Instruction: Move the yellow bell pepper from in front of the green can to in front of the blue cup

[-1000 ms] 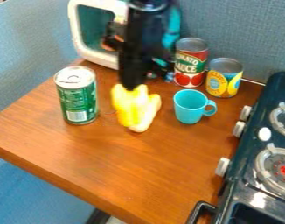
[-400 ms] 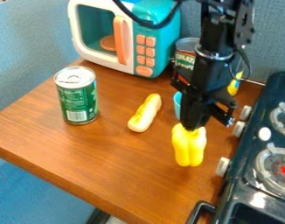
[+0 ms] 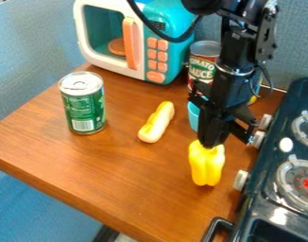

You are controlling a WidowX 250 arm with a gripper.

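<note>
One lobed yellow toy pepper (image 3: pixel 206 166), glossy: hangs below the black two-finger gripper (image 3: pixel 211 143), top end pinched between narrowed fingers; long axis near upright, free end down.

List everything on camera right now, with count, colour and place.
table: one, brown, centre
toy microwave: one, white and teal, back left
disc: one, orange, inside the microwave
green can: one, silver top, left
red and green can: one, beside the microwave, partly hidden
yellow item: one, mostly hidden, behind the arm
bun-shaped piece: one, yellow and cream, mid-table
cup: one, teal, partly behind the gripper
pepper: one, yellow, in the gripper
stove: one, dark, right
knobs: three, pale, stove's left side
arm: one, black, top right
cable: black, top
gripper: one, black, above the pepper
</note>
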